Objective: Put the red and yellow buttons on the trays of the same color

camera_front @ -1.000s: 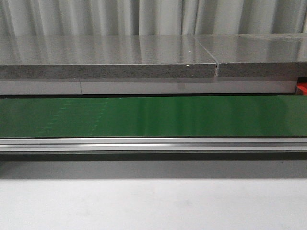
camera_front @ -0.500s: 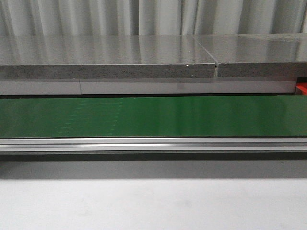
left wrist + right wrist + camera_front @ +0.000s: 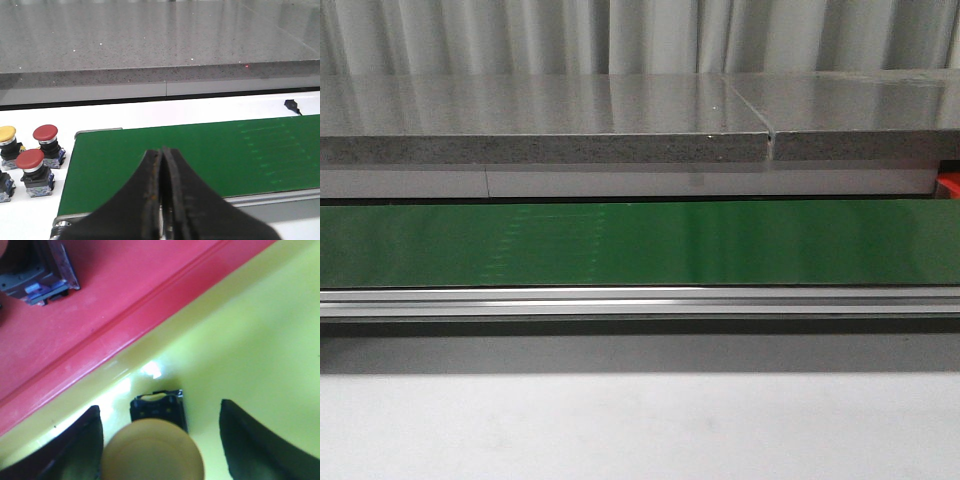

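- The right gripper (image 3: 160, 440) has its fingers (image 3: 250, 440) spread wide, one on each side of a yellow button (image 3: 152, 450), with a gap showing between only the right finger and the cap; it grips nothing.
- That yellow button stands upright on the yellow tray (image 3: 250, 330), near the ridge where the yellow tray meets the red tray (image 3: 125, 290).
- On the red tray, well apart from the yellow button, the dark base of another button (image 3: 37, 272) shows; its cap is cut off at the edge.
- The left gripper (image 3: 162, 200) has its fingers pressed together, empty, over the near edge of the green belt (image 3: 200, 155).
- Beside the end of the green belt wait two red buttons (image 3: 45, 133) (image 3: 30, 159) and a second yellow one (image 3: 6, 133), unsorted.
- Risk: if the right arm lifts off at a slant, a finger could likely clip the cap and tip the yellow button towards the ridge.
- Risk: the waiting buttons stand close together, so a grasp on one may knock its neighbour.
- The front view shows the green belt and a grey counter (image 3: 540, 110); neither arm appears there.
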{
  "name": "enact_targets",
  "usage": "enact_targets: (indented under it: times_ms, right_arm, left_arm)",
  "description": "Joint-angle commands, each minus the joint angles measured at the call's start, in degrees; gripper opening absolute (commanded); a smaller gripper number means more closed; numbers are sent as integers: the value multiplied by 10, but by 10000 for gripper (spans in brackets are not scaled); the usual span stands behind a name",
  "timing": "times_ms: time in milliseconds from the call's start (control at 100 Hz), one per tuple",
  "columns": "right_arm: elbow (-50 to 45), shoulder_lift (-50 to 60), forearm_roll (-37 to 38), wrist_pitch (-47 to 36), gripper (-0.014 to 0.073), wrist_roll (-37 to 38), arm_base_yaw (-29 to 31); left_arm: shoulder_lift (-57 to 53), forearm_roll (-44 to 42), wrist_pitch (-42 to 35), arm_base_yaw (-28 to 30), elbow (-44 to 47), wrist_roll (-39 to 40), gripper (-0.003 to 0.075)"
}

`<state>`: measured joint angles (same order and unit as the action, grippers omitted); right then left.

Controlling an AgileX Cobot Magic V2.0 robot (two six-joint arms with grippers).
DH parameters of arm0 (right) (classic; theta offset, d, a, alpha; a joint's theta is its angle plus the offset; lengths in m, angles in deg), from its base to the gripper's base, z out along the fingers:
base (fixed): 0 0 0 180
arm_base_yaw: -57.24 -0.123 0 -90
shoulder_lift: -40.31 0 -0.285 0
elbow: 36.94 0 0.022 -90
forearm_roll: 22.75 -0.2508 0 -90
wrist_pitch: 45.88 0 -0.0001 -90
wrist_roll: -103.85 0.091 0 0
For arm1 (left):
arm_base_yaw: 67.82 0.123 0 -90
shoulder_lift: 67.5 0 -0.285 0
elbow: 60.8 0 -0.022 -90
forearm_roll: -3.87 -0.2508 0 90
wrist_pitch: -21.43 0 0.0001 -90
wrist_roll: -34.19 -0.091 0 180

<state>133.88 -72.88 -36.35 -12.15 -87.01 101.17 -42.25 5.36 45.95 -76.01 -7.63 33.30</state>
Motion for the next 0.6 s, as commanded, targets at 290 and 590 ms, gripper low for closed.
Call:
enact_targets:
  times_ms: [290, 590]
  right_arm:
    - [13, 102, -27, -59, 511, -7, -15]
    - [13, 203, -27, -87, 510, -28, -114]
  left_arm:
    - [4, 4, -44, -4, -16, 3, -19]
    - [4, 4, -44, -4, -16, 3, -19]
